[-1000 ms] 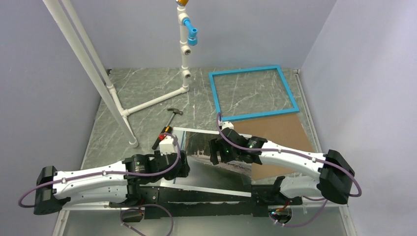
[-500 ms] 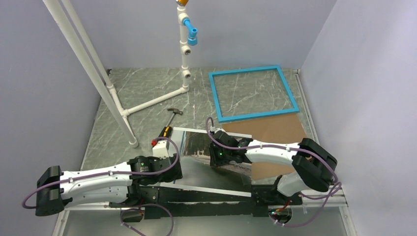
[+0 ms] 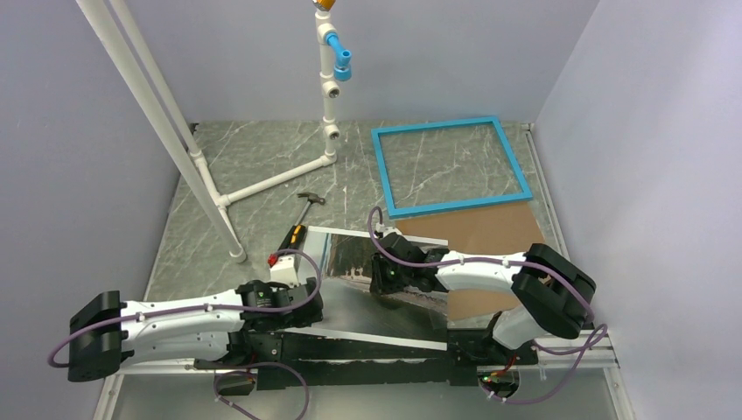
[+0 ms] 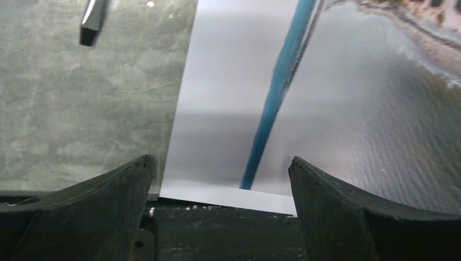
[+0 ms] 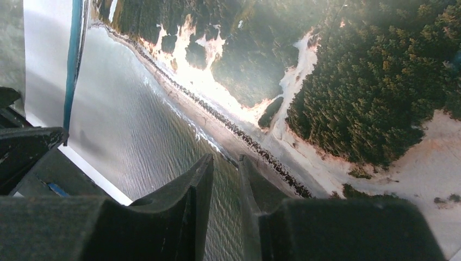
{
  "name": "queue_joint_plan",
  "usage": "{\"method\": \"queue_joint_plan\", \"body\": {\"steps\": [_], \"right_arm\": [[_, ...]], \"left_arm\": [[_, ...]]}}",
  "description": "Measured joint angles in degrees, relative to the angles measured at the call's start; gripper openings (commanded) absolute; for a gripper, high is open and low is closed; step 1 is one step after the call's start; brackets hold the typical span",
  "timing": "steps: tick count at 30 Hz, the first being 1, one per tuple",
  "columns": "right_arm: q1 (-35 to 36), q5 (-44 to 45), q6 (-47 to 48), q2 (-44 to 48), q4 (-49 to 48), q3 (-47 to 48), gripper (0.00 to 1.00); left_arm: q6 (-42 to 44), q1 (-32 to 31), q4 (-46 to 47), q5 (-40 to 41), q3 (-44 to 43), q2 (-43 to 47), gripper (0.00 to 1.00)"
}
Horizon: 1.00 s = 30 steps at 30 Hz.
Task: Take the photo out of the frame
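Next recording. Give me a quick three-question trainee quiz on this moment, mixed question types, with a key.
1. True or false: the frame lies empty, with the marble of the table showing through it.
2. Which claw is wide open? A. left claw B. right claw C. both
3. Short answer: which tool lies by the far left corner of the photo?
Key: 1 true. 2 A. 3 the hammer.

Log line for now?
photo: out, on table | frame: empty | left gripper: open | right gripper: part open
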<state>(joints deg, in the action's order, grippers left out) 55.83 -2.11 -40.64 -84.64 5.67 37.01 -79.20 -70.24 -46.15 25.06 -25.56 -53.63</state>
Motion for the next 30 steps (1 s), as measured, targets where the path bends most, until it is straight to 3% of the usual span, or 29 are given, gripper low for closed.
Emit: {"method": "queue_joint_plan", "body": {"steps": [11,15,20,30], "right_arm": [[0.0,-0.4,0.1,-0.4,-0.8,0.0,0.26],[-0.2,-1.5,0.1,-1.6,-2.0,0.6,0.26],[-0.3,-2.7,0.1,-2.8,-3.9,0.8,0.25],[-0.3,-3.2,0.1,-3.5,-4.7,1.2,0.25]], "left_arm": [[0.5,0.8,6.1,0.1,3.8,6.6,0.99],[0.5,0.9,12.4,-2.1,5.2,8.1,0.99],[0.5,1.0,14.0,-4.5,5.8,10.2,0.99],[0.4,1.0,19.0,-5.2,12.2,22.3,0.99]]}}
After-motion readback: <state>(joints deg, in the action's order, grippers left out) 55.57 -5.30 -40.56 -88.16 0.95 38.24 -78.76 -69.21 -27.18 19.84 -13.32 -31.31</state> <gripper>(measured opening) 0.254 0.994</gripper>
